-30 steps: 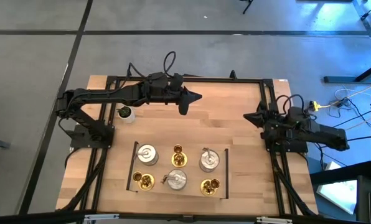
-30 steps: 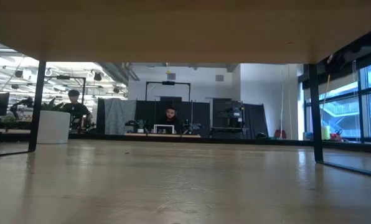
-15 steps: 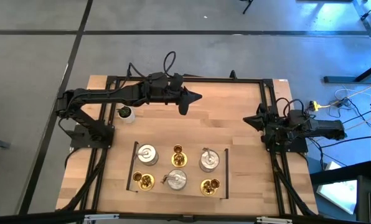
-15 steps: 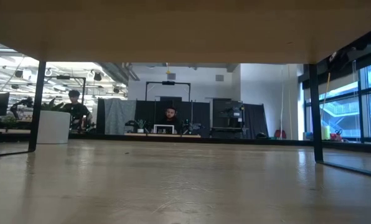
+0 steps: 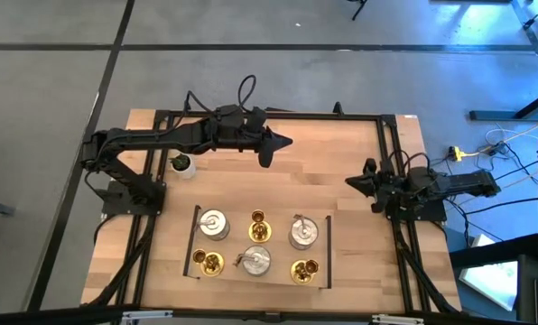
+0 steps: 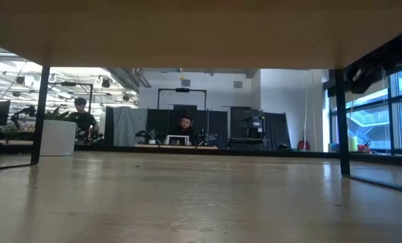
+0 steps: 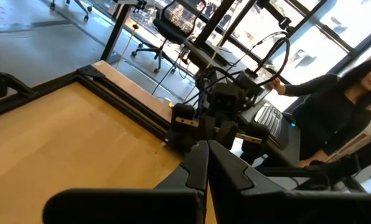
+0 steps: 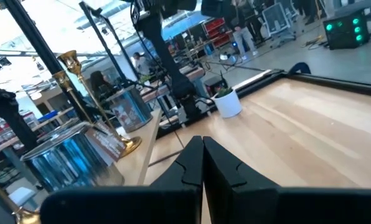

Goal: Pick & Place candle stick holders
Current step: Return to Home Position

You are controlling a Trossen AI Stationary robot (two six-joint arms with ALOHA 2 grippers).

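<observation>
Right hand (image 5: 355, 181), fingers together, empty, has edged inward at the surface's (image 5: 323, 162) right side; left hand (image 5: 278, 143) unmoved, likewise closed, empty. Six candle stick holders (image 5: 257, 227) apparently all on shelf (image 5: 195, 239): placing done, arms homing

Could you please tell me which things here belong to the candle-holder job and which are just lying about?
Job: three silver candle holders, three gold candle holders, the shelf under them, left gripper, right gripper (both shut, empty).
Lying about: small potted plant, cables beside the table.
</observation>
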